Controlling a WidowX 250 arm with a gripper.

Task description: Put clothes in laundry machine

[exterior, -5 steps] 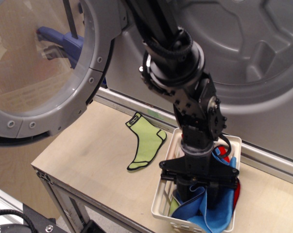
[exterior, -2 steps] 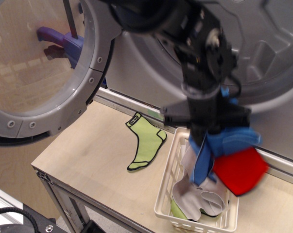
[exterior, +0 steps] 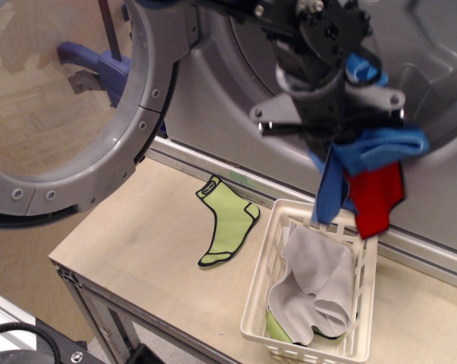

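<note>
The gripper (exterior: 342, 129) was clamped on a bunch of clothes: a blue cloth (exterior: 368, 155) and a red cloth (exterior: 376, 199) hung from it, dangling in the air above the basket (exterior: 260, 299) and in front of the washer (exterior: 440, 91) drum mouth. A grey cloth (exterior: 315, 284) lay crumpled in the basket, with a bit of green fabric (exterior: 276, 327) under it. A green sock (exterior: 228, 224) lay flat on the table (exterior: 137, 243), just left of the basket. The round door (exterior: 76, 106) stood open at left.
</note>
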